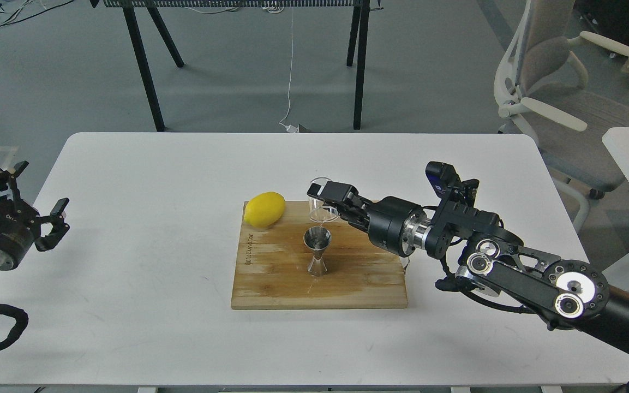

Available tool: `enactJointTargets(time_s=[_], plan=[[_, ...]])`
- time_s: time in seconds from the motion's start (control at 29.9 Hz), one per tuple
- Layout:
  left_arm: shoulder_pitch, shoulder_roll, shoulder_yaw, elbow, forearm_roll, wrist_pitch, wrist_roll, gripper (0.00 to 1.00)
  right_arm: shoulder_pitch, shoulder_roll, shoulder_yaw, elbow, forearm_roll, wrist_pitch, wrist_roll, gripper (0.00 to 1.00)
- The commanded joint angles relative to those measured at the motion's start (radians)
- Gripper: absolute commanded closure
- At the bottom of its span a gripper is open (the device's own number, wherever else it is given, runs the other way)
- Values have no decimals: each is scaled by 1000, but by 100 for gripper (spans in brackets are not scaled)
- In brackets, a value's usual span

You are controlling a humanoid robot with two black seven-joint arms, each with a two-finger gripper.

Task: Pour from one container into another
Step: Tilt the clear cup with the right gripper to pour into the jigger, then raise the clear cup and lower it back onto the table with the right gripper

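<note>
centre frame, right gripper (329, 201) is clamped on the glass cup (321, 203) above the jigger (317, 252); light, slick, fragile, so grip mid-wall. left gripper (39, 215) gapes.

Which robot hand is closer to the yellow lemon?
The right hand. It holds the glass cup just right of the lemon, over the wooden board. The left hand is open, far off by the table's left edge.

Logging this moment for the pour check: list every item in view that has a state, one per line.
glass cup: held, tipped above the jigger
right pincer: shut on the glass cup
jigger: upright on the cutting board
lemon: resting at the board's far left corner
left pincer: open, holding nothing
</note>
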Motion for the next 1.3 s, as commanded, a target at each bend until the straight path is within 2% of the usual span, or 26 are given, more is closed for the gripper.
enactJointTargets(time_s=[0.0,0.3,0.43,0.7,0.87,0.97,1.17,1.27], plan=[[0,0,0,0,1,0,0,0,-1,-11,0,0,-4,3,0,64],[0,0,0,0,1,0,0,0,23,-11,-46,-5,7,4,1,64],[0,-2,0,8,-1,0,0,0,17,-8,23,-9,97,1,0,64],[0,-2,0,13,-1,0,0,0,-121,3,421,-3,673,-6,-5,64],[1,-2,-5,13,-8,0,0,0,-318,8,714,-25,1109,-11,-12,64],[29,-5,-9,13,-33,0,0,0,-452,3,839,-87,1361,4,-15,64],[48,-2,-9,13,-47,0,0,0,-647,6,970,-236,1599,63,-20,64],[49,-2,-9,13,-47,0,0,0,-720,6,970,-255,1648,78,-58,63]])
